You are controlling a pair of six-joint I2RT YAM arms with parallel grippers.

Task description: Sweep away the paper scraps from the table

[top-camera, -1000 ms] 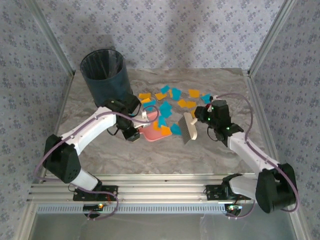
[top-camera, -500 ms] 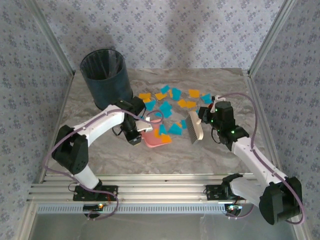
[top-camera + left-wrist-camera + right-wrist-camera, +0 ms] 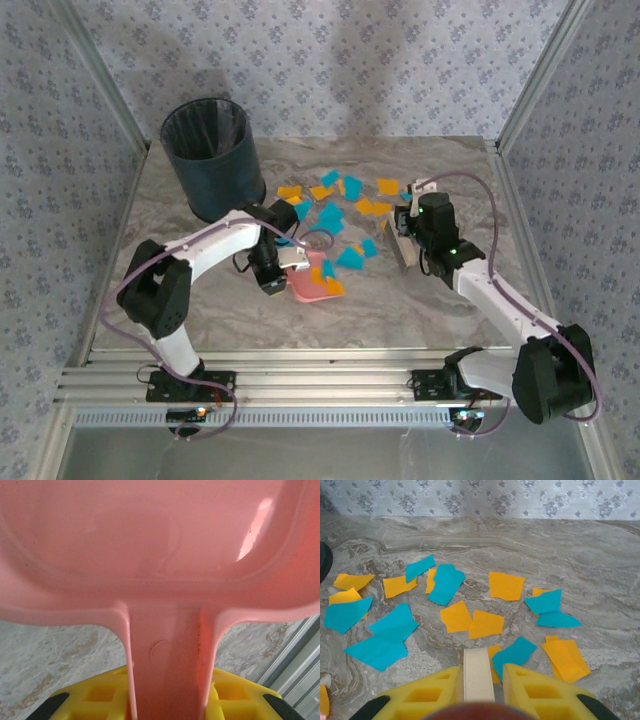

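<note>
Toward the left side of the table (image 3: 420,310), the left gripper (image 3: 167,700) pinches the pink dustpan (image 3: 312,285) by its handle. The paper scraps (image 3: 335,215) lie spread across the far middle, between the two grippers. The right gripper (image 3: 479,675) is clamped on what seems to be a brush handle (image 3: 478,657), with scraps just ahead of it. Too hard a stroke could flick scraps past the pan's mouth.

You get soft, even, bright light; the bin (image 3: 212,160) throws a faint shadow on the wall (image 3: 300,60) behind it. The paper scraps (image 3: 455,617) look crisp; the close-up dustpan (image 3: 150,555) is hazy with white glare.
</note>
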